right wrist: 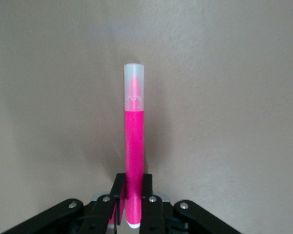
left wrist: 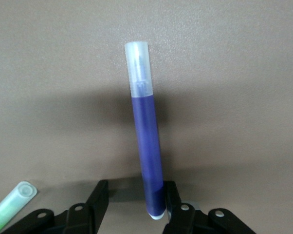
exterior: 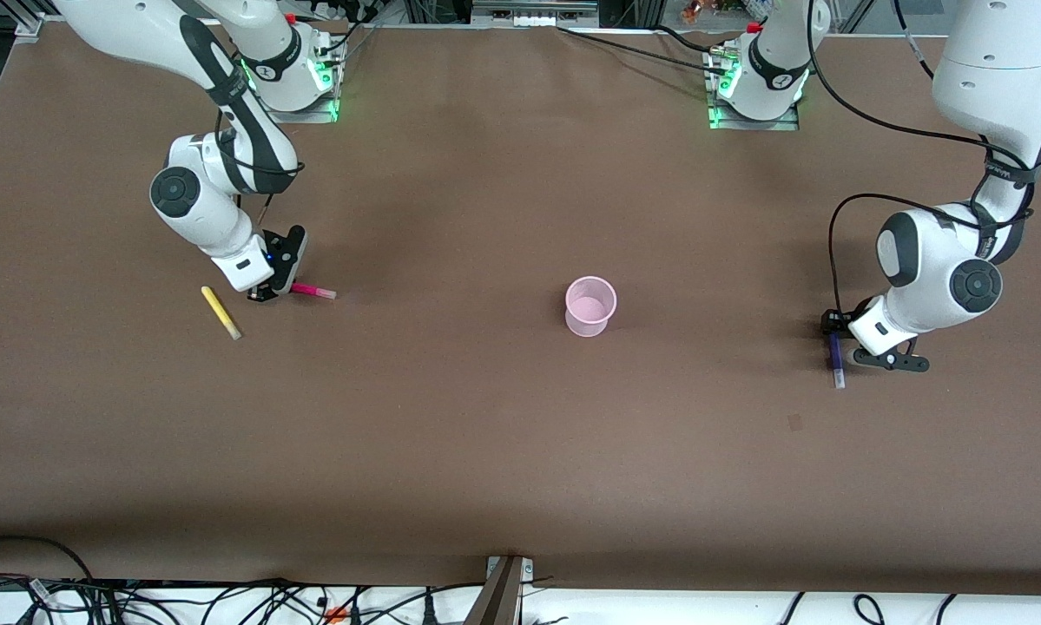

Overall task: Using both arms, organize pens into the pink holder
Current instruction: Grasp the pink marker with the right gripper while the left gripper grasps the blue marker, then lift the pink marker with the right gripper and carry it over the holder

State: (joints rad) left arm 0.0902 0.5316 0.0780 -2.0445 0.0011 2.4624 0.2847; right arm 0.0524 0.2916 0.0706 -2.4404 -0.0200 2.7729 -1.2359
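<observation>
The pink holder (exterior: pixel 590 305) stands upright mid-table. My right gripper (exterior: pixel 264 293) is down at the table near the right arm's end, shut on one end of the magenta pen (exterior: pixel 313 292); the right wrist view shows the fingers (right wrist: pixel 118 187) pressed on both sides of the pen (right wrist: pixel 134 156). The yellow pen (exterior: pixel 220 312) lies beside it, nearer the front camera. My left gripper (exterior: pixel 833 332) is low at the left arm's end, open around the end of the purple pen (exterior: pixel 835 358), which lies against one finger (left wrist: pixel 173 197). The green pen (left wrist: pixel 10 207) shows only in the left wrist view.
Brown table top with the arm bases (exterior: pixel 750 95) along the edge farthest from the front camera. Cables (exterior: pixel 225 599) lie off the table's edge nearest that camera. A wide stretch of bare table separates each gripper from the holder.
</observation>
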